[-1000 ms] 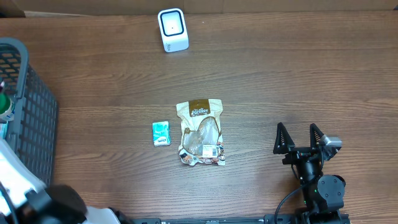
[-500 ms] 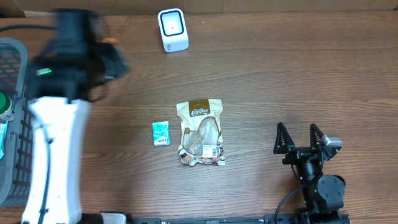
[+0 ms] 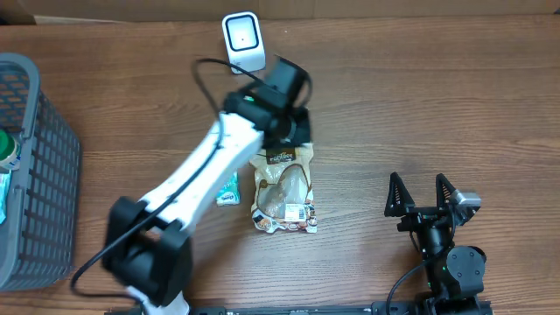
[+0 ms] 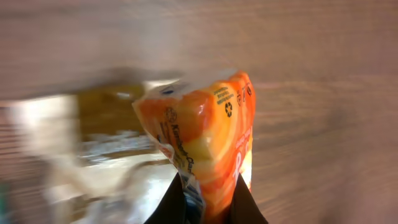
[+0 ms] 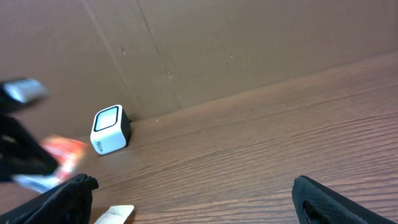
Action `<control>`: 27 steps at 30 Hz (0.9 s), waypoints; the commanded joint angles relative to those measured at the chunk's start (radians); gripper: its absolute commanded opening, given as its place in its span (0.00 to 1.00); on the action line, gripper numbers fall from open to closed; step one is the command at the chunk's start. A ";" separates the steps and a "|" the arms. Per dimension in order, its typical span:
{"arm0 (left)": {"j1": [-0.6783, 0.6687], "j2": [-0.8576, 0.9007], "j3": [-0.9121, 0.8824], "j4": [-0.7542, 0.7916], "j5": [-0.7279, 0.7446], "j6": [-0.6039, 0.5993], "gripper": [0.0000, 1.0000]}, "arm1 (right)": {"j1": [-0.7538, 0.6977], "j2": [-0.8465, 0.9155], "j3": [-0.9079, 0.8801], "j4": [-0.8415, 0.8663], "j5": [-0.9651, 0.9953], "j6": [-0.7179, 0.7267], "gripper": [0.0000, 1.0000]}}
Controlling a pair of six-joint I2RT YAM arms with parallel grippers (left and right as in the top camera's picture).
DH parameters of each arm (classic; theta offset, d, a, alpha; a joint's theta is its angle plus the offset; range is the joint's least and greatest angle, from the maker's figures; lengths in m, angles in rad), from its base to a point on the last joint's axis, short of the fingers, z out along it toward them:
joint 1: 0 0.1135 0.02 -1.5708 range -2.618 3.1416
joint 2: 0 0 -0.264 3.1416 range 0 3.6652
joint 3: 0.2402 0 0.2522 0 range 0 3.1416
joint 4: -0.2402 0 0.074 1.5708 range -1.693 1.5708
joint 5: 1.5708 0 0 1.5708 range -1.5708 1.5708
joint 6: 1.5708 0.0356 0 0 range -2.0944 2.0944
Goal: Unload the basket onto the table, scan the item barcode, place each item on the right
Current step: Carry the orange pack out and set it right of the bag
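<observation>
Orange packet [image 4: 208,140] held up off the table [image 3: 437,105], pinched at its lower end between the two dark fingers [image 4: 176,202] of the left gripper [image 4: 208,208]. Jaws clamped tight on it. Left wrist view is blurred; small print and recycling marks show on the packet's side, too soft to read.

Overhead: white left arm [image 3: 188,179] reaches diagonally across mid-table, and its black wrist hangs over the top edge of a brown-and-clear snack bag [image 3: 283,188] lying flat. The packet itself is hidden beneath the wrist from above. White scanner [image 3: 242,41] stands at the far edge, near the wrist, its window facing up and forward.

Right wrist view: the packet shows as an orange blur at the left, near the scanner and to its left, apart from it.

Small green pack [image 3: 227,188] lies just beside the snack bag, partly under the arm. Grey mesh basket [image 3: 39,175] at the table's left edge.

Right gripper [image 3: 423,194] sits near the front right, fingers spread wide, nothing between them, well apart from the items.
</observation>
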 commanded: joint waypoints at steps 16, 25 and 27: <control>-0.107 0.199 -0.006 0.103 0.106 -0.105 0.48 | -0.002 -0.009 -0.011 0.005 0.003 0.000 1.00; -0.066 0.191 0.017 0.113 0.100 0.036 0.56 | -0.002 -0.009 -0.011 0.005 0.003 0.000 1.00; -0.044 0.172 0.051 0.069 0.095 0.100 0.54 | -0.002 -0.009 -0.011 0.005 0.003 0.000 1.00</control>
